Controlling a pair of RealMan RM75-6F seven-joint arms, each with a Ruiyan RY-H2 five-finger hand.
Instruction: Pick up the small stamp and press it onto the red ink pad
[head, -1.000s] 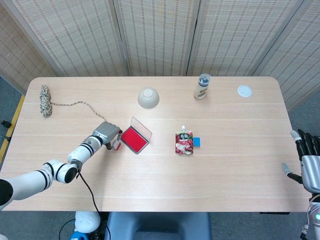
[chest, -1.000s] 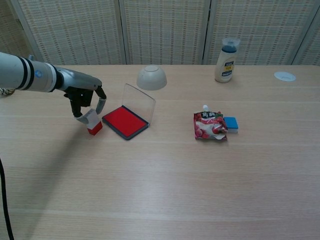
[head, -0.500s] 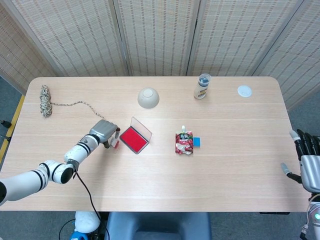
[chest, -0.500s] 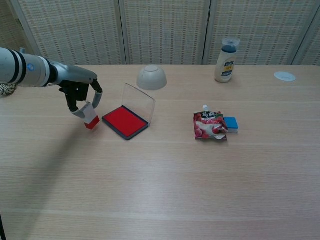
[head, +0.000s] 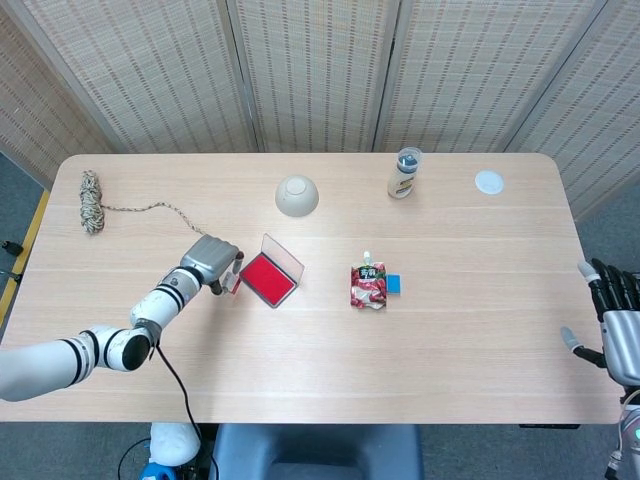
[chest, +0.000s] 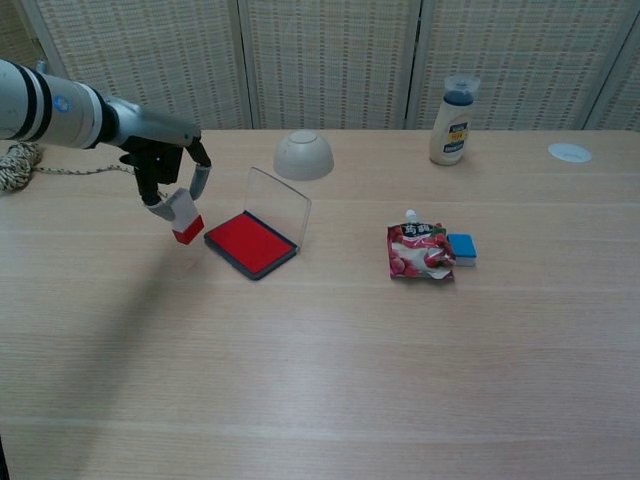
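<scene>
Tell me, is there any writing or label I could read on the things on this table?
Red snack pouch: printed characters at its top, too small and blurred to read.
Bottle at the back: a label with a yellow patch, print too small to read.
Small stamp held in the left hand: no text visible.
Red ink pad: no text visible.

Small red-based stamp (chest: 185, 218) tilted, lifted, just left of open red ink pad (chest: 249, 243)

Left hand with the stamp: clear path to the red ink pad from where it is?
Probably yes. The left hand holds the small stamp just left of the red ink pad; its lid stands open at the far side, nothing between.
</scene>
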